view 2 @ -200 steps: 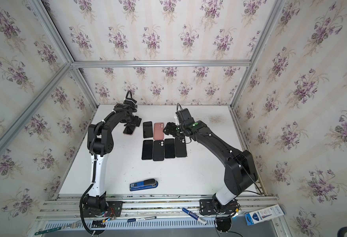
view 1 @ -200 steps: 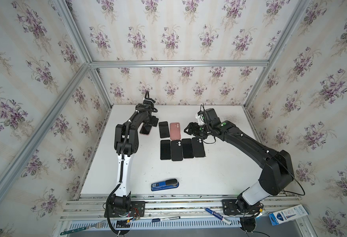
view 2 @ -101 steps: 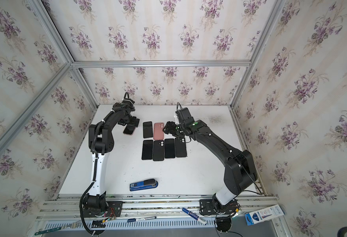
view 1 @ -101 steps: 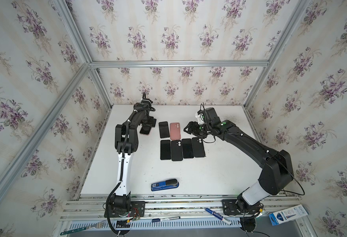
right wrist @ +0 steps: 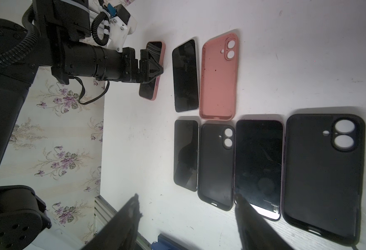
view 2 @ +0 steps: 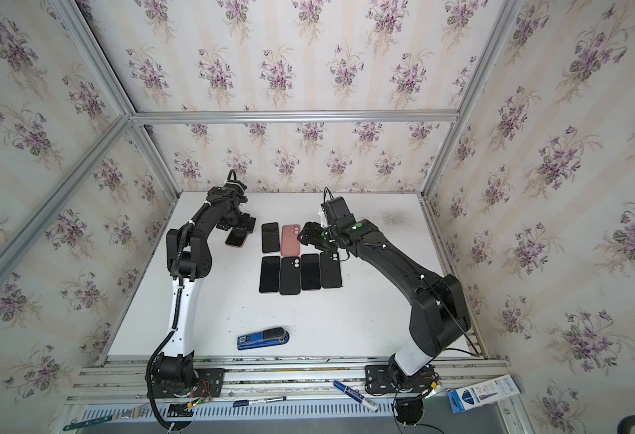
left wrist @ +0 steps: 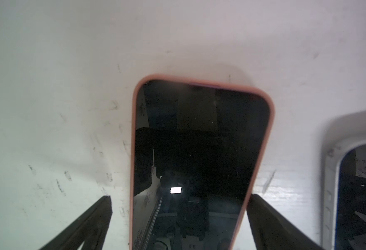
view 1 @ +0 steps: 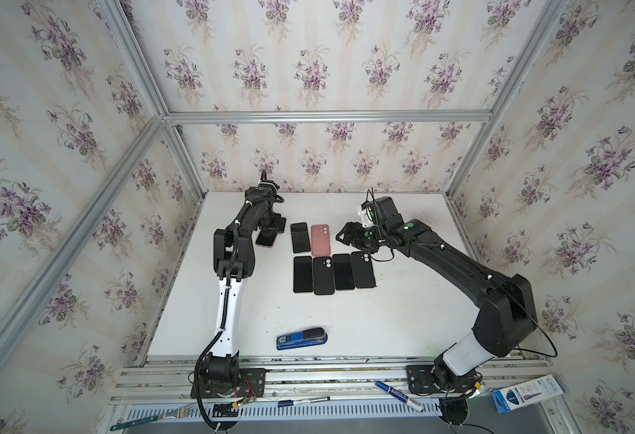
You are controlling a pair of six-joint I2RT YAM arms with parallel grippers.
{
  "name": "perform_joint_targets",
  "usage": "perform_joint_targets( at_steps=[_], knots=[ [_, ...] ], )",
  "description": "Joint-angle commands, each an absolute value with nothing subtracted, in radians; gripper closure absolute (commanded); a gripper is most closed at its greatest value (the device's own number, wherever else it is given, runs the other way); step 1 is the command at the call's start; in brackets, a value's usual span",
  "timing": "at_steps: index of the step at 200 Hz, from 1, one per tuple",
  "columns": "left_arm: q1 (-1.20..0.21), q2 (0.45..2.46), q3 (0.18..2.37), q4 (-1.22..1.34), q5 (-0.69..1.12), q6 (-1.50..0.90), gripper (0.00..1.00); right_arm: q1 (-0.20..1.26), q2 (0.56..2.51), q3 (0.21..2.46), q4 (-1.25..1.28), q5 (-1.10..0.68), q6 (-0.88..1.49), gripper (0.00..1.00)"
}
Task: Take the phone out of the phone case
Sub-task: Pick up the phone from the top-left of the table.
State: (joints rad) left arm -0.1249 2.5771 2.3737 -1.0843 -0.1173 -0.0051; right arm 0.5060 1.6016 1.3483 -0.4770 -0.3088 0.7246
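**(a)** The phone (view 1: 266,240) lies screen up and dark inside its pink case (left wrist: 133,129). It rests on the white table (view 1: 402,312), on the far left, at the left end of the laid-out items.

**(b)** My left gripper (left wrist: 180,200) sits low over the phone's far end with its fingers spread wide, one on each side of the case. One finger (left wrist: 264,216) is right at the case edge, and I cannot tell whether it touches. The opposite finger stands clear of the case, and nothing is pinched.

**(c)** My right gripper (view 1: 349,238) hovers just right of the far row. Its fingers are apart, and it holds nothing.

**(d)** In the far row, just right of the cased phone, lie a bare phone (view 1: 300,238) and an empty pink case (view 1: 321,240). The empty case has its camera cut-outs toward the far side.

**(e)** The near row lies edge to edge. From left to right it holds a second bare phone (view 1: 303,274), a black case (view 1: 323,275), a third bare phone (view 1: 343,271) and a second black case (view 1: 363,269).

**(f)** A blue stapler (view 1: 301,338) lies near the front edge of the table, and the print on its white label is too small for me to read. On the rail in front lie a marker (view 1: 398,394) and a blue-and-white box (view 1: 526,394) whose lettering I cannot make out.
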Motion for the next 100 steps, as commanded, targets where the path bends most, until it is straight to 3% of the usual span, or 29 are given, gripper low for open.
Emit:
perform_joint_targets(
  at_steps=[1,100],
  knots=[
    [-0.124,2.587,2.384,-1.100,-0.099,-0.006,0.01,0.505,1.603,1.359,-0.449,-0.317,0.735,0.28],
    [-0.104,2.602,2.396,-1.100,-0.031,-0.001,0.16,0.500,1.608,1.366,-0.437,-0.341,0.757,0.30]
  ],
)
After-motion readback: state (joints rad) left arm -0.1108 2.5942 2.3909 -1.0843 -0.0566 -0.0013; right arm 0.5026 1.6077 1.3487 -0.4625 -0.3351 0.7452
